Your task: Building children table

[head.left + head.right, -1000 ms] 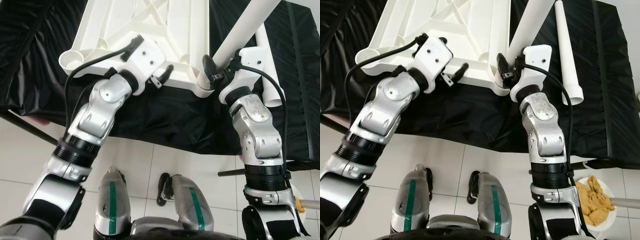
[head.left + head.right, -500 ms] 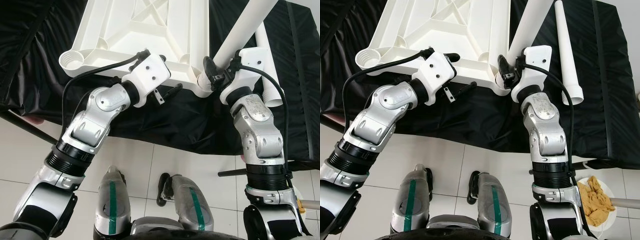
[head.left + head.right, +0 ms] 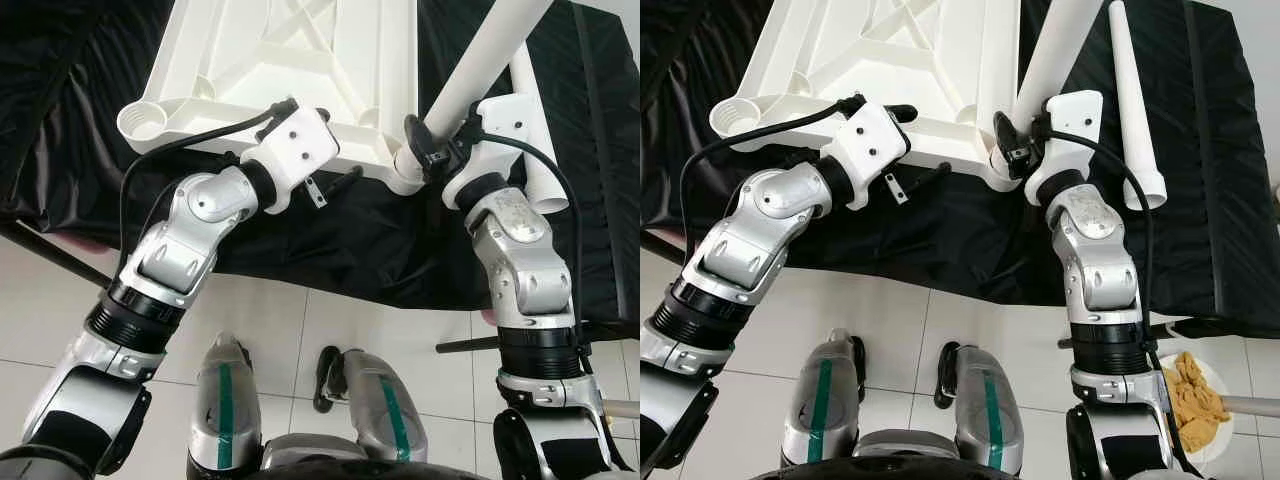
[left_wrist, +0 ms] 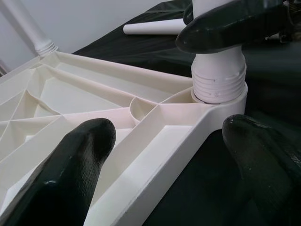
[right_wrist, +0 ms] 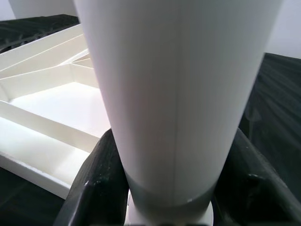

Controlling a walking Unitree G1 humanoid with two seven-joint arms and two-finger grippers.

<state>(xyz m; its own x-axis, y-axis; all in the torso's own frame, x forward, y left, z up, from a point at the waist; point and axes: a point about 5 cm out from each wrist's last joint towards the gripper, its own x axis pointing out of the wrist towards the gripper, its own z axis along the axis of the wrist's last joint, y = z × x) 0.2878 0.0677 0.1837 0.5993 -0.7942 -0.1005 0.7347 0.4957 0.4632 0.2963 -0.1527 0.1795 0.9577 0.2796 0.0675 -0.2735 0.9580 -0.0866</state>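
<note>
The tabletop point(image 3: 300, 60) lies upside down on a black cloth point(image 3: 330, 240), ribbed underside up, its near edge just ahead of the robot. The right gripper point(image 3: 432, 143) is clamped around a white leg point(image 3: 480, 70) close to where its threaded end sits in the near right corner socket point(image 4: 218, 87); the leg leans up and away, and nothing about this hold has changed over the last second. What has changed is the left gripper point(image 3: 320, 170): a second ago it sat further forward over the tabletop, and it has since drawn back towards the robot, its fingers point(image 4: 80, 155) spread apart on either side of the rim, one above the underside and one out over the cloth, not gripping. I judge that it is there to steady the tabletop while the right arm turns or seats the leg, so the step in hand is fixing this leg. The near left socket point(image 3: 140, 120) is empty, and a spare leg point(image 3: 1135, 110) lies on the cloth just beyond the right arm, so more legs remain. The cloth drapes over a low surface; below is pale tiled floor point(image 3: 340, 330), with a white basin with a crumpled yellowish cloth point(image 3: 1190, 405) by the robot's right foot.
</note>
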